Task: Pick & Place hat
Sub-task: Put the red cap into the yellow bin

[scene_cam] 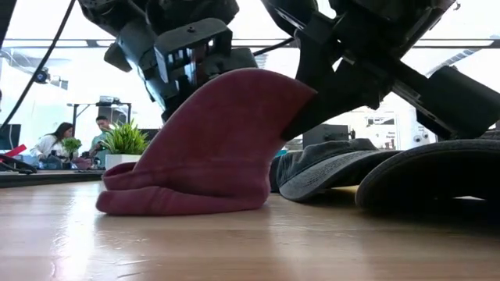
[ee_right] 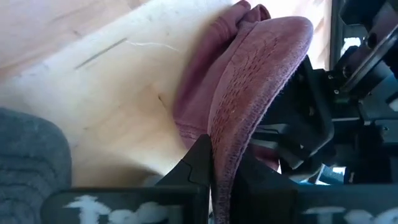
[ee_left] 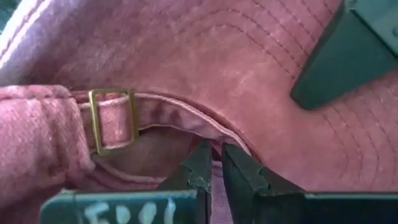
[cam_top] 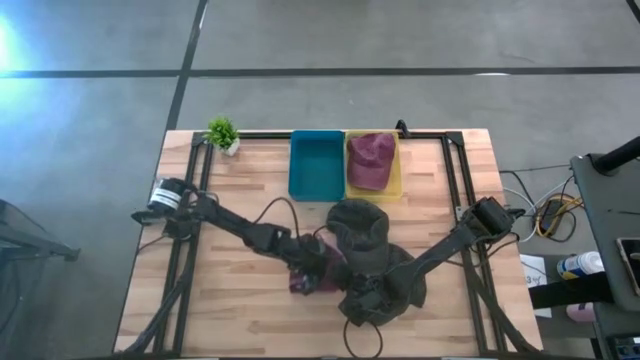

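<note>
A maroon cap (scene_cam: 211, 148) sits near the table's middle (cam_top: 303, 278), brim raised, its soft crown slumped on the wood. My left gripper (ee_left: 214, 165) comes in from the table's left (cam_top: 315, 262) and is shut on the cap's rear edge. My right gripper (ee_right: 217, 168) comes from the right (cam_top: 352, 290) and is shut on the brim. Dark grey hats (cam_top: 365, 240) lie piled on the table right beside the cap, under the right arm (scene_cam: 344, 168). My left gripper pinches the rim of the cap's rear opening (ee_left: 217, 134) between its two fingers, just beside the strap with the brass buckle (ee_left: 112, 121). The cap's lower folds (scene_cam: 156, 203) rest on the table. My right gripper pinches the brim's stitched edge (ee_right: 230, 124) between its two fingers, which lie across that edge. The brim stands up on edge, tilted, above the crown.
At the table's far edge stand a blue bin (cam_top: 316, 165) and a yellow bin (cam_top: 398, 190) holding another maroon cap (cam_top: 370, 160). A small potted plant (cam_top: 222, 133) sits at the far left corner. People (scene_cam: 58, 140) are in the room behind.
</note>
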Motion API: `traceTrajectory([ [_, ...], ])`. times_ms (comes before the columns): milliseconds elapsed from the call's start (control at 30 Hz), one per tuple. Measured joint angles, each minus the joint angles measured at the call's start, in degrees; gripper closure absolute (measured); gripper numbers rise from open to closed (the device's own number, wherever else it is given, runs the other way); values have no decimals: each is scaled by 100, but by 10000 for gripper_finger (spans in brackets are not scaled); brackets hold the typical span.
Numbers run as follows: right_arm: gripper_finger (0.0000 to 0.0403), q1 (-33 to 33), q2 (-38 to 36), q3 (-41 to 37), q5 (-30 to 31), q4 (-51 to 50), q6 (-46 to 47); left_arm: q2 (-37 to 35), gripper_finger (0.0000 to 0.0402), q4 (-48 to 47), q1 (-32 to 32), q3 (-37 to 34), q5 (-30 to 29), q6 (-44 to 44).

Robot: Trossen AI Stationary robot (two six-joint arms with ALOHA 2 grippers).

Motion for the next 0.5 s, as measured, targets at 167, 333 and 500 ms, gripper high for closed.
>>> traceTrajectory([
  [167,390,40,-62,2,83,-51,-99,-264,369,-305,25,35,2,27],
  [333,390,123,-55,12,243,-14,-105,-850,369,-996,10,72,0,649],
  [500,390,138,-55,13,243,-15,13,-1370,369,-1937,10,66,-160,1154],
])
